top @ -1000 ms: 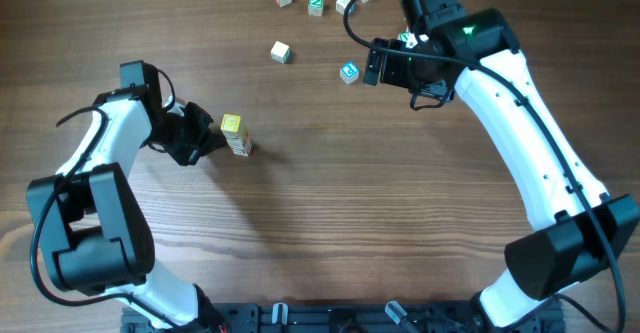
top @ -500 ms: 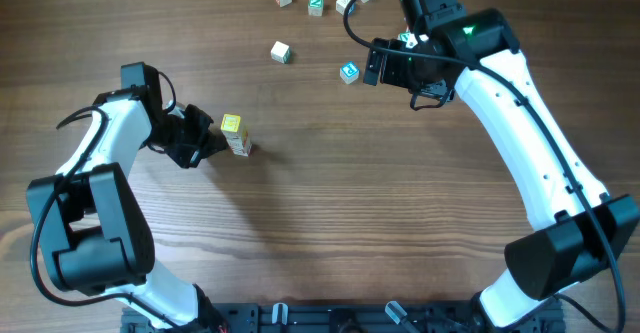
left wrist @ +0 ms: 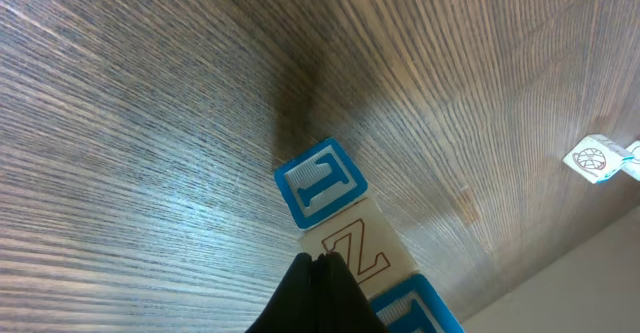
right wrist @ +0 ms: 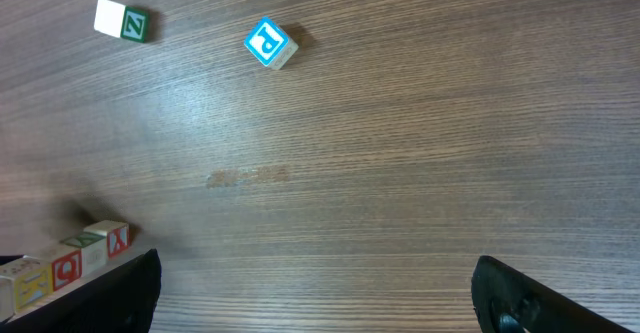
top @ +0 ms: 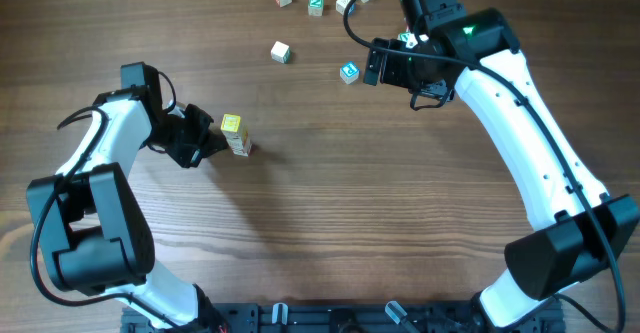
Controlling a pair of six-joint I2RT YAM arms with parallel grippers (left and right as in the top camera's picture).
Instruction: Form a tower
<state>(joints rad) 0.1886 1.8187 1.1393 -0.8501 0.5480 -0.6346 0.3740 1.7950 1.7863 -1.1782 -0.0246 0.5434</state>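
I was mid-build: my left gripper (top: 207,139), fingers pressed together, sat at the side of the tower (top: 235,133), apparently steadying it. My right gripper (top: 372,68) hung spread wide beside the blue-lettered cube (top: 349,71), which I judged the next move should pinch and carry over. The tower stood left of centre on the table (top: 320,223), a slim column topped by a pale yellow cube.

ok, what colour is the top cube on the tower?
Pale yellow. The top cube of the tower shows best in the overhead view.
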